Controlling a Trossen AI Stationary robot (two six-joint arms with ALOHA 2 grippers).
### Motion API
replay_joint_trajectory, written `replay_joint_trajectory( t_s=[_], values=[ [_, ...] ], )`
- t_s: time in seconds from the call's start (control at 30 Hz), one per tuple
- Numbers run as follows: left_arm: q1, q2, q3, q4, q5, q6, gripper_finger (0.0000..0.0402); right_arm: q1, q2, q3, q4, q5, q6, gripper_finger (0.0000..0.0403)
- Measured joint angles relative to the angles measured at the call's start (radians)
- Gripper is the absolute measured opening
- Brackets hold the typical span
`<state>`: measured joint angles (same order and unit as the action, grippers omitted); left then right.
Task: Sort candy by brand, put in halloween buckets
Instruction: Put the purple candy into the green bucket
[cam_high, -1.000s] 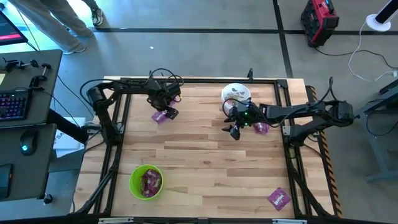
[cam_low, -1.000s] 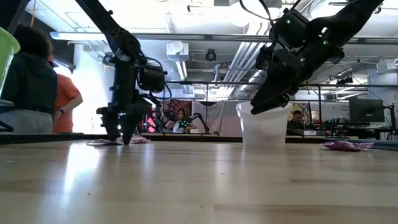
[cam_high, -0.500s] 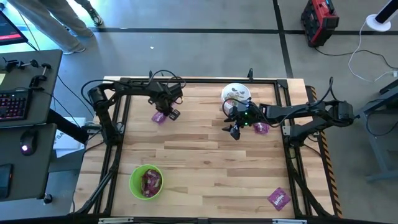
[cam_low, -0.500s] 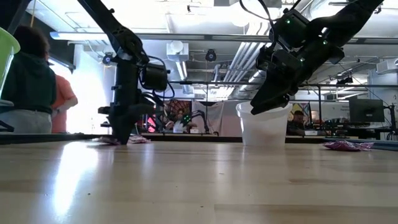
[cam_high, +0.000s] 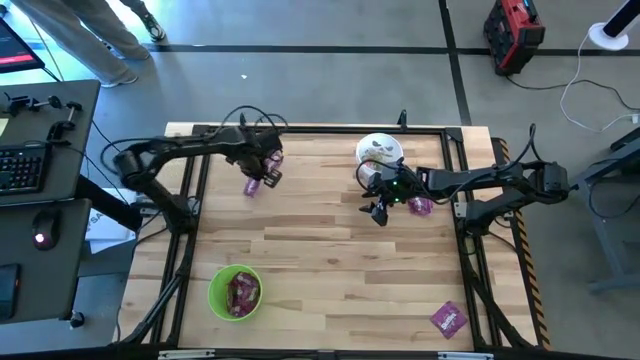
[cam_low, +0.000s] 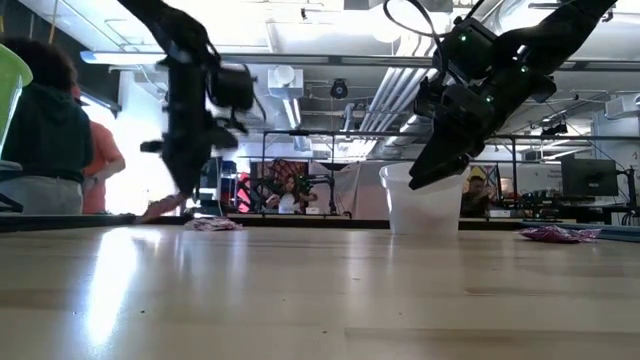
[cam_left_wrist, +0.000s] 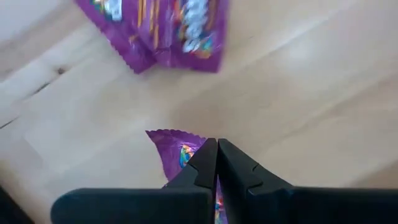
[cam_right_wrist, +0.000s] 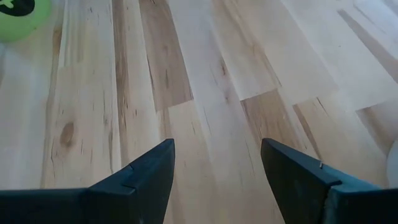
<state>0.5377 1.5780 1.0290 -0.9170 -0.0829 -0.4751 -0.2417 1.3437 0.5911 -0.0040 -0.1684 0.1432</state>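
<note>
My left gripper (cam_high: 264, 172) hangs above the table's far left part, shut on a purple candy packet (cam_left_wrist: 169, 148). A second purple packet (cam_left_wrist: 166, 28) lies flat on the wood below it (cam_high: 252, 187). My right gripper (cam_high: 377, 209) stands open over bare wood just in front of the white bucket (cam_high: 380, 150), with nothing between its fingers (cam_right_wrist: 149, 168). The green bucket (cam_high: 235, 292) stands near the front left with purple packets inside it. My left gripper pinches the purple packet between its two fingers, coming from above and pointing down. Only one corner of the packet (cam_left_wrist: 163, 138) shows past the fingers, which hide the rest. The packet hangs below the fingertips (cam_low: 158, 209), clear of the table.
One purple packet (cam_high: 420, 205) lies beside my right arm, another (cam_high: 448, 319) near the front right corner. A dark frame runs around the table's edges. People stand beyond the far left edge (cam_low: 45, 140). Bare wood stretches across the table's middle.
My left gripper has shut on one of the two purple packets and risen, drifting a little toward the table's left edge. That packet is lifted clear of the wood, while the other has stayed lying where it was.
</note>
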Motion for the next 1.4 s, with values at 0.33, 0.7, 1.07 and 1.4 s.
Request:
replay_joint_trajectory(
  t_s=[0.33, 0.7, 1.07, 1.4],
  values=[
    [-0.199, -0.302, 0.003, 0.041, 0.164, -0.128, 0.0, 0.0, 0.0, 0.0, -0.006, 0.001, -0.035, 0.0233],
    [-0.8, -0.426, 0.03, 0.325, 0.198, -0.649, 0.0, 0.0, 0.0, 0.0, -0.014, 0.002, 0.07, 0.0233],
    [-1.303, -0.345, 0.096, 0.033, -0.062, -0.866, 0.0, 0.104, 0.0, 0.001, 0.046, -0.048, 0.432, 0.0233],
    [-1.404, -0.203, 0.096, 0.006, -0.055, -0.813, 0.0018, 0.253, -0.009, 0.151, 0.032, -0.039, 0.537, 0.0233]
  ],
)
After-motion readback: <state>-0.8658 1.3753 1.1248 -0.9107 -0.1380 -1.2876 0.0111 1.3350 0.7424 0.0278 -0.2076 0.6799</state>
